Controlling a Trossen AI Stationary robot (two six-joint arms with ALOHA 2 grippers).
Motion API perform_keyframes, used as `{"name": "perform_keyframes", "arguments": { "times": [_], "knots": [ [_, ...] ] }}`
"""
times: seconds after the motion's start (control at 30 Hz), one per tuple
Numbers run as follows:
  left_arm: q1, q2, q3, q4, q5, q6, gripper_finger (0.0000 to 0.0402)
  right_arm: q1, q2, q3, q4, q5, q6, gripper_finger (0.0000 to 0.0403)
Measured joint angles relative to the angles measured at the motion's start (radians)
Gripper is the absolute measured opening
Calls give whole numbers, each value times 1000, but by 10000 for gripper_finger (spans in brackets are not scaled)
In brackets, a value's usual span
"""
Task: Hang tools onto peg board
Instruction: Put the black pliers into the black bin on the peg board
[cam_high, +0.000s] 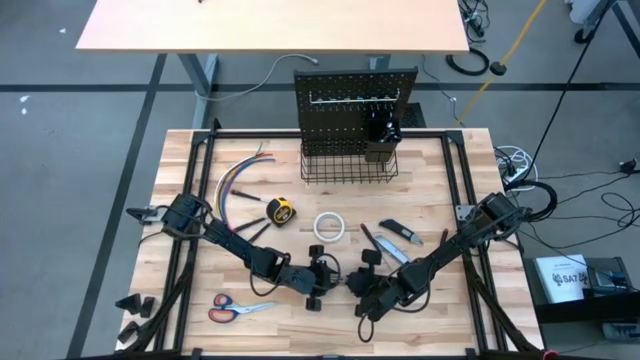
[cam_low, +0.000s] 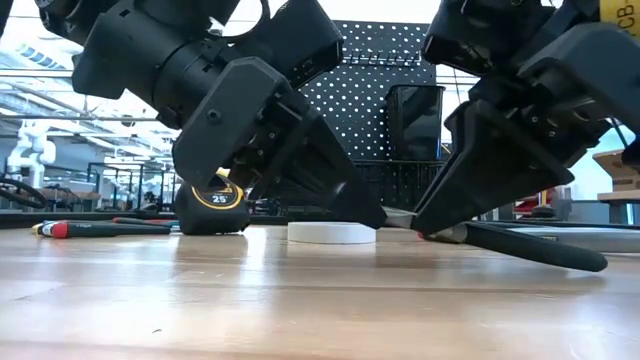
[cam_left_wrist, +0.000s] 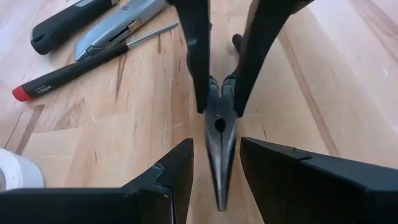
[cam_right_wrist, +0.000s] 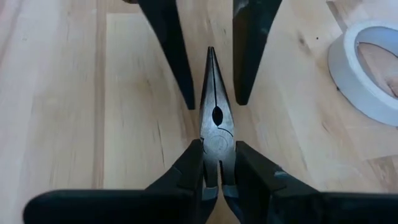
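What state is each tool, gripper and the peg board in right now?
Pliers: held up by the right gripper, clamped at the pivot.
Right gripper: shut on the pliers.
Left gripper: open, fingers straddling the pliers' tip.
Tape measure: lying on the table.
Scissors: flat on the table, closed.
Tape roll: flat on the table.
Screwdriver: lying on the table.
Peg board: upright, basket attached.

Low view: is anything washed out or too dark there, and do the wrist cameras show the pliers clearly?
Low view: bright backlight behind the peg board leaves both arms as dark silhouettes, and glare streaks the table. Left wrist view: the pliers are sharp between the left gripper fingers. Right wrist view: the right gripper is shut on the pliers at their pivot, evenly lit.
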Motion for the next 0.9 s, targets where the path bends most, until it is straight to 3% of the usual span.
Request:
{"name": "perform_keyframes", "arguments": {
  "times": [0.67, 0.9],
  "knots": [
    [0, 0, 0, 0, 1, 2, 138, 0, -2, 2, 40, 0, -24, 56],
    [-1, 0, 0, 0, 7, 50, 79, -1, -3, 2, 38, 1, -25, 56]
  ]
}}
